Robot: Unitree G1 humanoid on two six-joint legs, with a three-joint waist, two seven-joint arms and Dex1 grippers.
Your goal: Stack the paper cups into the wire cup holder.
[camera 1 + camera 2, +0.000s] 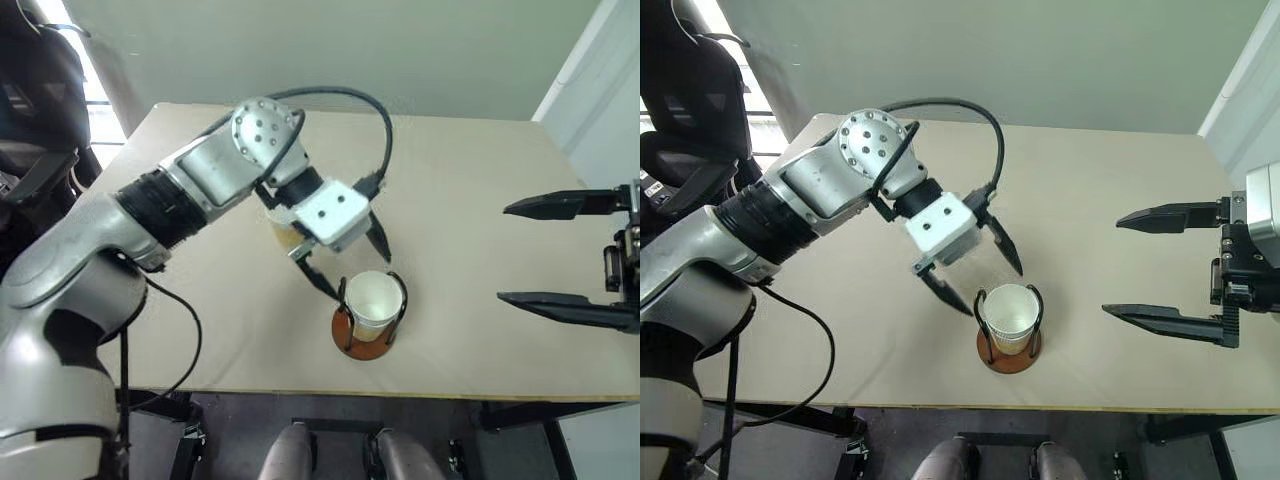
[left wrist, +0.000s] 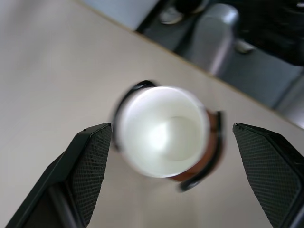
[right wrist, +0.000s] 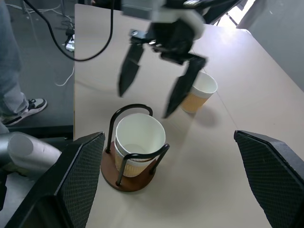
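The wire cup holder (image 1: 360, 346), a reddish-brown disc with black wire loops, stands near the table's front edge. Two nested paper cups (image 3: 137, 135) sit upright inside it, white insides showing. My left gripper (image 1: 357, 272) hangs just above and behind their rim, open, with nothing between its black fingers (image 2: 90, 166). Another paper cup (image 3: 202, 90) stands on the table behind that gripper, and in the head views my left wrist mostly hides it. My right gripper (image 1: 1112, 267) hovers open and empty to the right of the holder, well apart from it.
The tan table (image 1: 480, 160) has bare surface to the right and back of the holder. A black chair (image 1: 690, 90) stands off the table's left side. A person's leg and shoe (image 3: 19, 102) and floor cables (image 3: 61, 38) lie beyond the table's edge.
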